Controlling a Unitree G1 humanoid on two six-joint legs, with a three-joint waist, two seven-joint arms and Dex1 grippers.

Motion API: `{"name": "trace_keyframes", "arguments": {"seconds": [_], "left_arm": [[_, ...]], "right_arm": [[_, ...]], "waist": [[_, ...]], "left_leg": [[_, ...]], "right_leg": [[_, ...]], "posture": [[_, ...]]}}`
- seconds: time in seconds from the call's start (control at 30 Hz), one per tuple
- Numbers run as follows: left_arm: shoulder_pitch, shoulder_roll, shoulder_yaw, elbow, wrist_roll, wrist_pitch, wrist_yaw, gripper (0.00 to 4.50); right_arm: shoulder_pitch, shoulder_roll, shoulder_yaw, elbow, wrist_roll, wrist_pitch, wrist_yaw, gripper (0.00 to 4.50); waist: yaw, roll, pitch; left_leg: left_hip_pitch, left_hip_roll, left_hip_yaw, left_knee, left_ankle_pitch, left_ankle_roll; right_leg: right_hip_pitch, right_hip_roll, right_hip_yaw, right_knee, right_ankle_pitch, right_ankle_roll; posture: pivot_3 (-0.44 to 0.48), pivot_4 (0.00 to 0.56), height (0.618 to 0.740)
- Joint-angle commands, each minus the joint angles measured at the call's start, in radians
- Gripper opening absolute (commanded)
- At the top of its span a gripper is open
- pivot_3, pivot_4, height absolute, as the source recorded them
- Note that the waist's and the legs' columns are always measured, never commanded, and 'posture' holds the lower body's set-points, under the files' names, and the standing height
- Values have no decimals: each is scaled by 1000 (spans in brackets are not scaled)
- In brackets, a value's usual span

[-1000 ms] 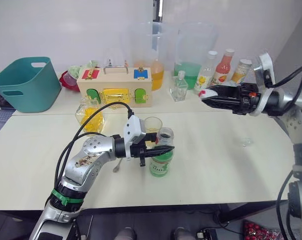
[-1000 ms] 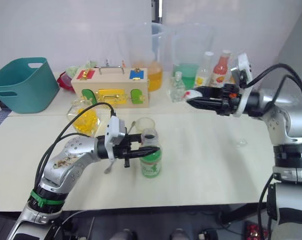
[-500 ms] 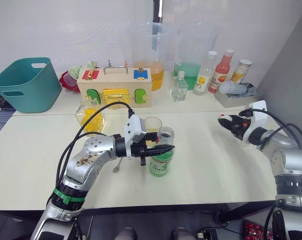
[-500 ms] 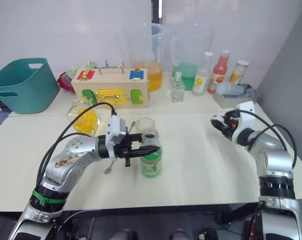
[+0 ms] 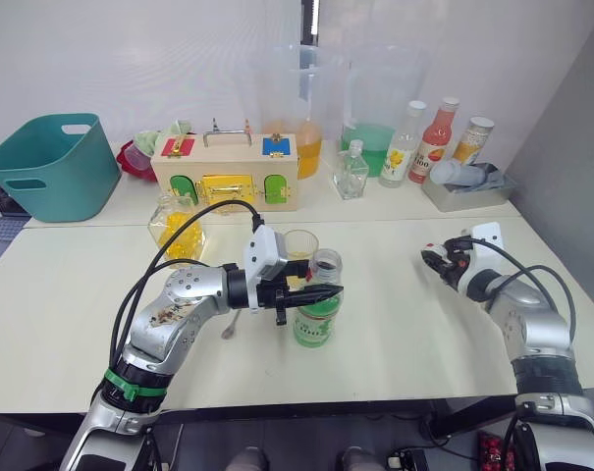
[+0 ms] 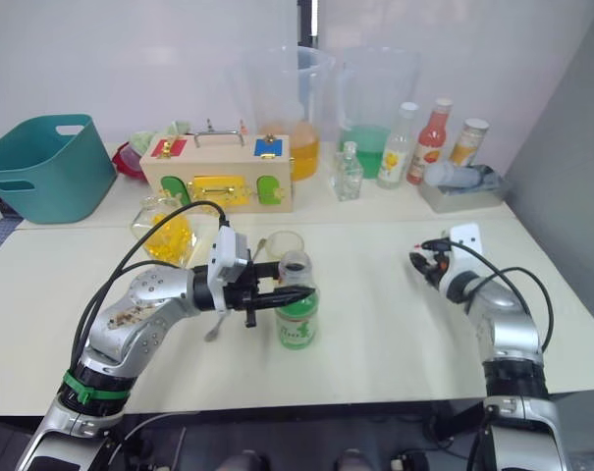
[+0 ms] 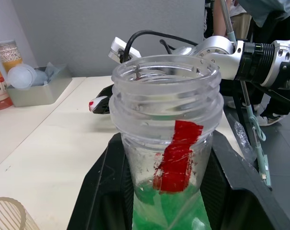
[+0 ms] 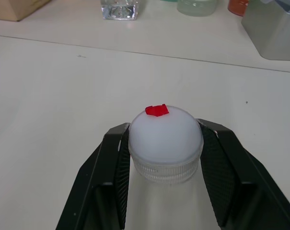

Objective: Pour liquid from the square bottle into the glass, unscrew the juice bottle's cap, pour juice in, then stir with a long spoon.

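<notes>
My left gripper [image 5: 321, 292] is clamped around the neck of the uncapped, slim, clear green-labelled juice bottle [image 5: 316, 316] standing beside the small frosted glass [image 5: 299, 244], while my right gripper [image 8: 165, 143] pinches the small round white cap [image 8: 165, 134] low over the table [image 5: 395, 314].

The long spoon [image 5: 232, 324] lies mostly hidden, apparently behind the left arm.

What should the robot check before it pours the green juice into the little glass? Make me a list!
1. Cap off the juice bottle: ok, the right gripper holds it.
2. Bottle mouth open: ok.
3. Left gripper clamped on the bottle: ok.
4. Glass upright just behind the bottle: ok.
5. Right arm clear of the pour: ok, far to the side.
6. Long spoon ready: cannot tell, mostly hidden by the left arm.
</notes>
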Motion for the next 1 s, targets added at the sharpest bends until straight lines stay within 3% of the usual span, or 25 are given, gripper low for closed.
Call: {"name": "trace_keyframes", "arguments": {"seconds": [0.03, 0.27, 0.33, 0.53, 0.87, 1.0], "left_arm": [[0, 8, -5, 0, 24, -7, -3, 1398], [0, 9, -4, 1, 27, -8, -3, 1398], [-1, 6, -6, 1, 28, -10, -2, 1398], [0, 6, -4, 1, 29, -11, -1, 1398], [6, 12, 2, -6, 27, -9, 1, 1398], [7, 21, 16, -21, 9, 21, 7, 1398]], "right_arm": [[-8, -5, -17, -4, -11, -13, -23, 1676], [-1, 32, -38, 24, 7, -2, -40, 1676], [6, 32, -36, 39, -6, -16, -43, 2644], [13, 42, -36, 16, 0, -10, -53, 4465], [-38, 19, -63, -186, 109, 74, 13, 4465], [-179, -107, -82, -205, 146, 121, 104, 4465]], "waist": [[-1, 0, 0], [-3, 0, 0], [-2, 0, 0], [-4, 0, 0], [-3, 0, 0], [-2, 1, 0]], "left_leg": [[0, 0, 0, 0, 0, 0], [3, 0, 0, -1, 0, 0], [3, 0, 0, -1, 0, 0], [4, 0, 0, -1, 0, 0], [4, 1, 0, -1, 0, 0], [3, 0, 0, -1, 0, 0]], "right_leg": [[0, 0, 0, 0, 0, 0], [3, 0, 0, -1, 0, 0], [3, 0, 0, -1, 0, 0], [4, 0, 0, -1, 0, 0], [4, 0, 0, -1, 0, 0], [4, 0, 0, -1, 0, 0]], "posture": [[0, 150, 740], [0, 150, 740], [0, 150, 740], [0, 150, 740], [0, 150, 740], [0, 150, 740]]}}
